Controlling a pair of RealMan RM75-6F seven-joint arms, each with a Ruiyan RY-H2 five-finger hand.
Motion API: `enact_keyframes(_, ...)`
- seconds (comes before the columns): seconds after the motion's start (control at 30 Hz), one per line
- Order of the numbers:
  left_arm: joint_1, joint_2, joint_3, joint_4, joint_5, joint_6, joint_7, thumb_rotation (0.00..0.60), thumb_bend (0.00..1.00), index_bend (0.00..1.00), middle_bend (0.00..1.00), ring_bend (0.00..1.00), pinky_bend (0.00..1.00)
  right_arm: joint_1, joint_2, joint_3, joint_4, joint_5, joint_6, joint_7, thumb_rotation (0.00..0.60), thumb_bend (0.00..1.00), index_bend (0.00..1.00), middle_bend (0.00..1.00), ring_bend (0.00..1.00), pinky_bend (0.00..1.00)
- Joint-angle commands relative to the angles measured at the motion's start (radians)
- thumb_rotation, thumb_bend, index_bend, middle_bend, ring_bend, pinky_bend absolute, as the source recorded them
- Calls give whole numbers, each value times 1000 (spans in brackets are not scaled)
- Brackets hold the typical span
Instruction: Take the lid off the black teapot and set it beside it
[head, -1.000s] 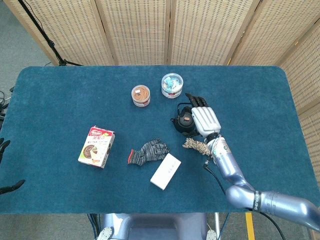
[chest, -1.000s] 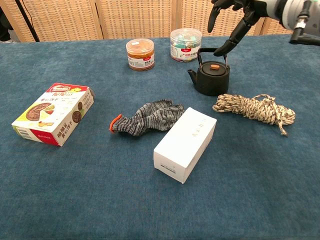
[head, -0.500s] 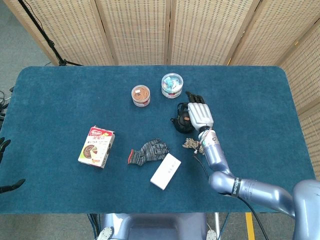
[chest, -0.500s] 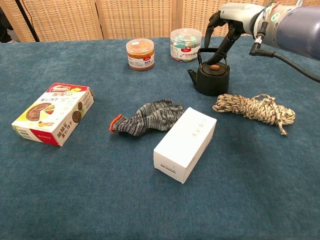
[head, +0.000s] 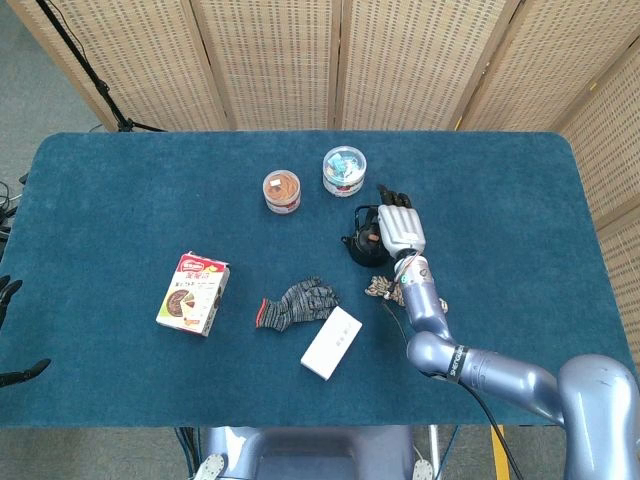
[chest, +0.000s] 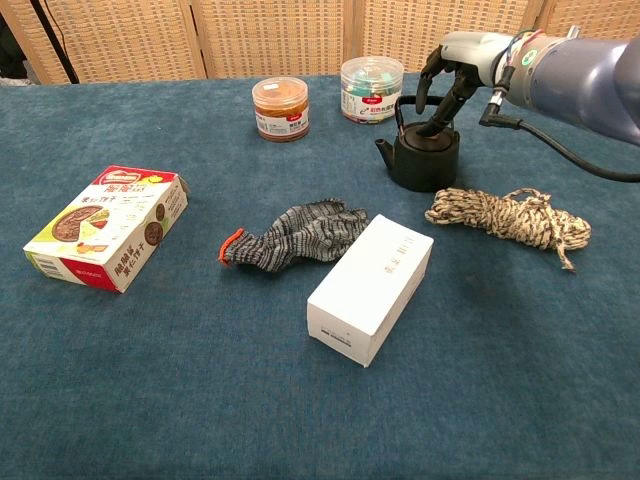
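Black and squat, the teapot (chest: 424, 160) sits on the blue bench (chest: 520, 340) with its lid (head: 371, 238) on top, and my right hand (chest: 447, 75) hangs over it, fingers (chest: 436, 112) curled down onto the lid, though I cannot tell whether they grip it. Just right of the teapot lies a coil of rope (chest: 508, 218), behind it stand two jars (chest: 371, 89), and a grey glove (chest: 298, 232) and white box (chest: 371, 287) lie to its front left. My left hand (head: 8, 295) barely shows at the frame edge, well left of the teapot, its state unclear.
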Motion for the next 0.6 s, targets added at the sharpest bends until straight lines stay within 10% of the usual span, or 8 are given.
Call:
enact_keyframes(0.03,0,0,0,-1,0,0,1,600,0,0,0,0,0,3,-8,-2,25,20,-13,-2,600,281,490,0,0,0)
enact_keyframes(0.6,0,-11,2,5,15,9,8,600,0,0,0,0,0,8,-9,3,65,82,-53,-3,600,313,500,0,0,0)
